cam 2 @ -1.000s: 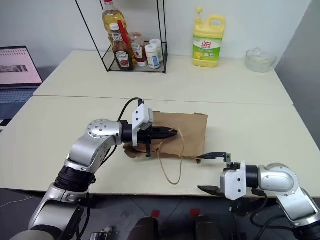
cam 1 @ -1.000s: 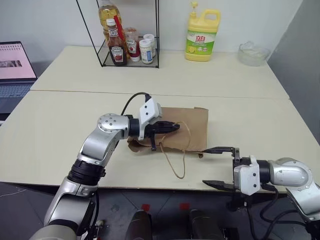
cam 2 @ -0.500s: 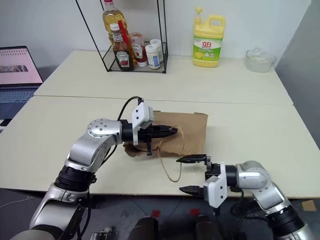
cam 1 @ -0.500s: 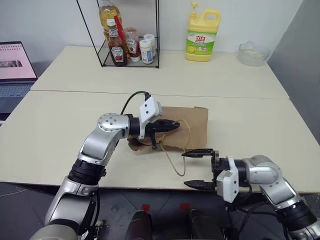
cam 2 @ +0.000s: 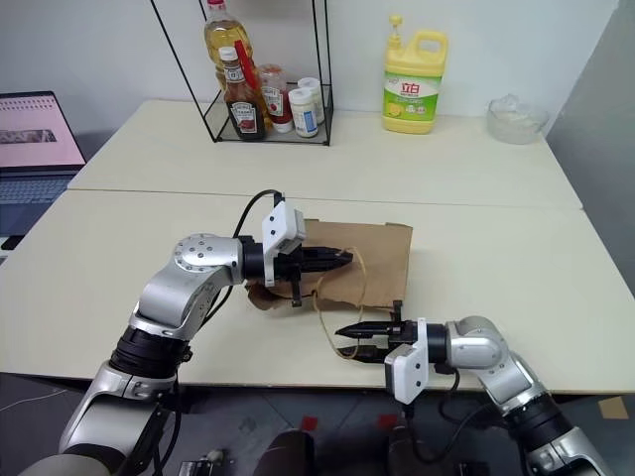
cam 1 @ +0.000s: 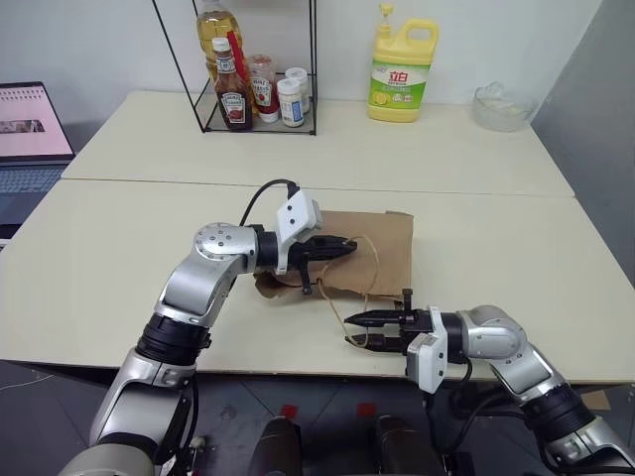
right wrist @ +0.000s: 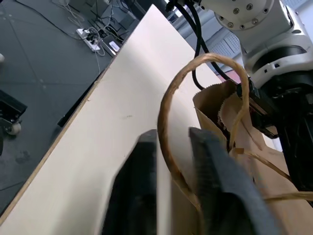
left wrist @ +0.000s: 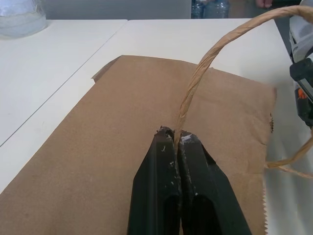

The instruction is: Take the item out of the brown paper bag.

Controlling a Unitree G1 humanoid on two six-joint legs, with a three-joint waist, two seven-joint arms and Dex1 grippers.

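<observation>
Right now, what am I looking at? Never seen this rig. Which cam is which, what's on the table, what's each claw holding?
It is a two-armed humanoid robot. The two wide pictures come from a stereo camera on its head, looking down over its arms. The two close-ups come from cameras on each wrist, looking along that gripper's black fingers.

On the table lies a flat brown paper bag with twine handles. At the back stand a wire rack of sauce bottles, a yellow detergent jug and a clear bowl. A laptop sits off to the left.

The left gripper is shut on one twine handle, as the left wrist view shows. The right gripper is closing around the other handle, the loop hanging over the near edge. The bag's contents are hidden.
</observation>
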